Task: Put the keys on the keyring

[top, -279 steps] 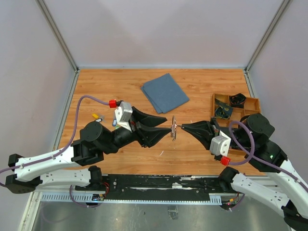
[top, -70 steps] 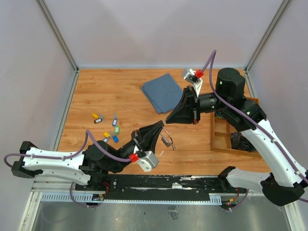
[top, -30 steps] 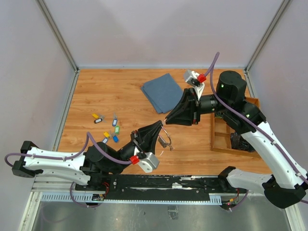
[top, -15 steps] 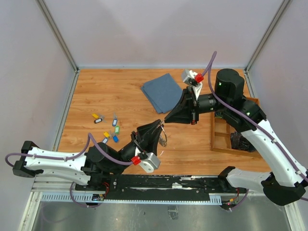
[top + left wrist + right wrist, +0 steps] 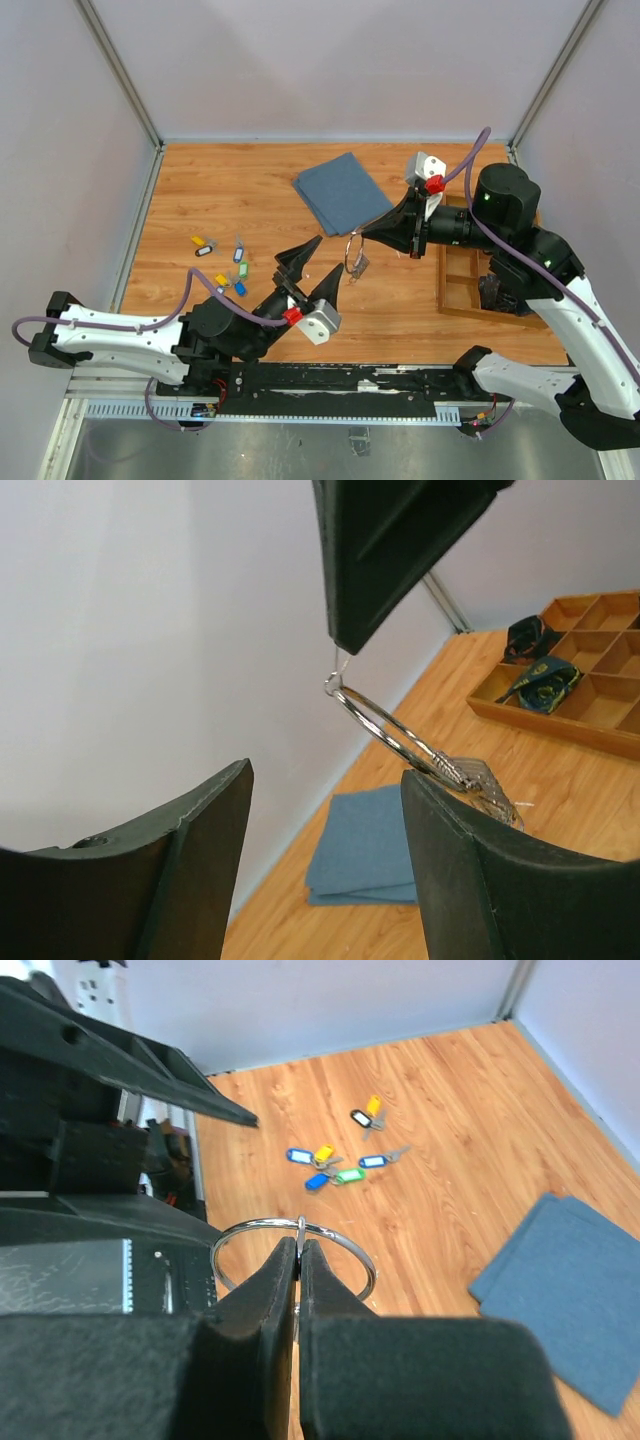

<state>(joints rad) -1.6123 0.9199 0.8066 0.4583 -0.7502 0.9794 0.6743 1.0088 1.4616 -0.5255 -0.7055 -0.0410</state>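
Note:
My right gripper [image 5: 362,234] is shut on the keyring [image 5: 352,252], a thin silver ring held in the air above the table's middle. In the right wrist view the gripper [image 5: 300,1247] pinches a small link at the top of the keyring [image 5: 266,1221]. A short silvery chain bit [image 5: 482,780] dangles from the keyring [image 5: 385,730]. Just below and to the left, my left gripper [image 5: 327,256] stands open, its fingers [image 5: 210,820] apart from the ring. The keys [image 5: 228,268], with yellow, green, blue and dark tags, lie scattered on the left of the table [image 5: 340,1163].
A folded blue cloth [image 5: 342,192] lies at the back centre of the table. A wooden compartment tray [image 5: 462,285] with dark items sits at the right, partly under the right arm. Grey walls enclose the wooden table [image 5: 220,190].
My left gripper has opened, released the keyring and drawn back. The right gripper has closed on the ring and carried it right and toward the back.

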